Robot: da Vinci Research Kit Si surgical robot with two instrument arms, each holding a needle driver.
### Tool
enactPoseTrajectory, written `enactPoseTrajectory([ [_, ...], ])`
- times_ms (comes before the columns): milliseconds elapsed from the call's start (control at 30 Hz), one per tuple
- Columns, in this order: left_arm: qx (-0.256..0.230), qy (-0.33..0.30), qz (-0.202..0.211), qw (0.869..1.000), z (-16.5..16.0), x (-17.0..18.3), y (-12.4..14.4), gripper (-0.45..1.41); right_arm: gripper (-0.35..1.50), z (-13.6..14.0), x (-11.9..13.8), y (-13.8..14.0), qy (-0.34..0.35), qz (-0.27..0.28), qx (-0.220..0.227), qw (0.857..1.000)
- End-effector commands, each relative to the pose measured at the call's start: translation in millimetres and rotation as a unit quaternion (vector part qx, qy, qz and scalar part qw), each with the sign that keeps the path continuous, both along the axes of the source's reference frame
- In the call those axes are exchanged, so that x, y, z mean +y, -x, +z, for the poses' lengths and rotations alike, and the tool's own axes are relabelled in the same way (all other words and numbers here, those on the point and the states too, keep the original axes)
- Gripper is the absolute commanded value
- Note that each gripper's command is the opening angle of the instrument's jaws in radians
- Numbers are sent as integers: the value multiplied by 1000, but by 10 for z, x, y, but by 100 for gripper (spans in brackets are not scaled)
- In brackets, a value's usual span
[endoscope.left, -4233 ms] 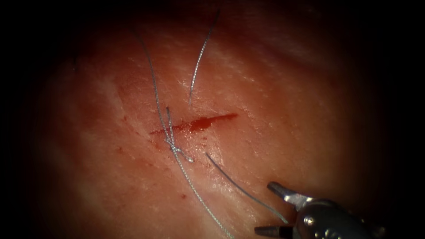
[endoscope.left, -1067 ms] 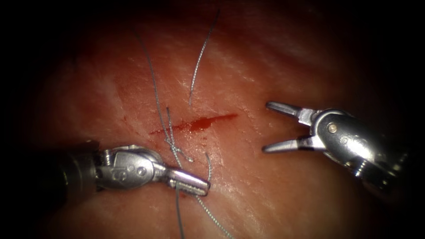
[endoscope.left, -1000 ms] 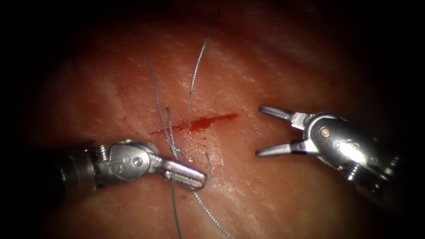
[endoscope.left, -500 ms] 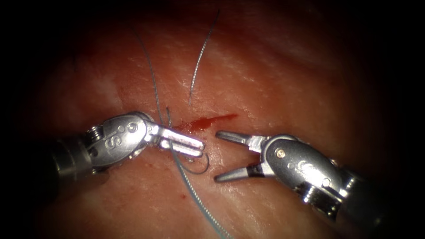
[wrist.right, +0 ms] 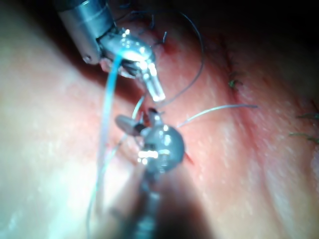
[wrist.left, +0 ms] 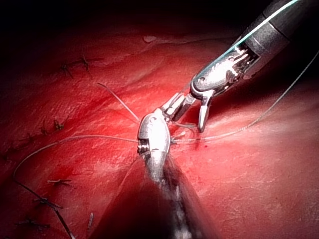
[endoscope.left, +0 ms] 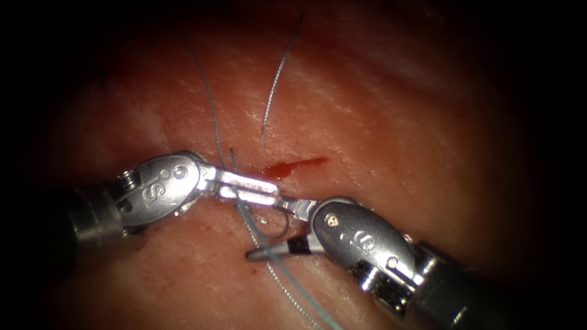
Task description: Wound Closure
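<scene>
1. Two end effectors meet just below the left end of the cut (endoscope.left: pixel 293 164). The left end effector (endoscope.left: pixel 272 197) is clamped on the thread; I see no needle.
2. The right end effector (endoscope.left: pixel 267 229) is wide open and holds nothing. Its jaws straddle a loop of thread, the upper one almost touching the left tool's tip.
3. The thread comes out of the tissue (endoscope.left: pixel 397 122) on the near side of the cut.
4. Handling, as a judgement: the thread is light, thin and slick. Best taken flat across the jaws.
5. The thread (endoscope.left: pixel 287 287) is limp and fine and snags easily. It trails down past the lower right jaw.
6. The tissue is probably soft and wet; red fluid (endoscope.left: pixel 278 168) sits in the cut.
7. Room: the tips are crowded and thread strands run up on the left. There is open tissue to the right of the cut, and a loose cut end (endoscope.left: pixel 275 85) lies well above it.
</scene>
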State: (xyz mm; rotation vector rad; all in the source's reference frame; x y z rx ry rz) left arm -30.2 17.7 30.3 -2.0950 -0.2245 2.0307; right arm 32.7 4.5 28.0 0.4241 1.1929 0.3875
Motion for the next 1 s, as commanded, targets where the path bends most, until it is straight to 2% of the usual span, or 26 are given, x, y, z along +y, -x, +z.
enactPoseTrajectory([
  [33, -3, 1, -1, 1000, 7, 2, 5, -45, 116, 4, 4, -14, -9, 2, 6, 1000],
  [267, -5, 2, -2, 1000, 10, 0, 4, -45, 111, 2, 9, -19, -22, 16, 11, 1000],
  [333, -6, 3, -3, 1000, 11, 0, 4, -45, 105, -1, 10, -19, -22, 20, 13, 999],
  [400, -8, 3, -6, 1000, 11, -1, 4, -45, 53, -3, 9, -21, -24, 21, 17, 999],
  [433, -8, 3, -6, 1000, 11, -1, 4, -45, 0, -2, 8, -22, -28, 16, 22, 999],
  [467, -9, 3, -7, 1000, 10, -1, 4, -45, -35, -1, 6, -23, -28, 10, 27, 999],
  [567, -9, 2, -8, 1000, 6, -3, 2, -45, -35, 8, 2, -24, -23, 3, 35, 999],
  [733, -8, -1, -11, 1000, -10, -6, -2, -45, -35, 16, 4, -21, -23, -4, 23, 999],
  [767, -9, -11, -10, 1000, -13, -4, -3, -20, -35, 15, 9, -19, -24, -2, 21, 999],
  [800, -3, -31, -14, 999, -15, -3, -3, 24, -35, 15, 11, -18, -25, -1, 20, 999],
  [900, 26, -64, -30, 997, -22, -1, -4, 101, -35, 17, 20, -15, -26, 3, 15, 1000],
  [933, 47, -69, -38, 996, -27, 0, -5, 115, -35, 20, 26, -14, -27, 2, 11, 1000],
  [1000, 73, -70, -45, 994, -34, -2, -6, 123, -35, 26, 35, -13, -30, -1, 1, 1000],
])
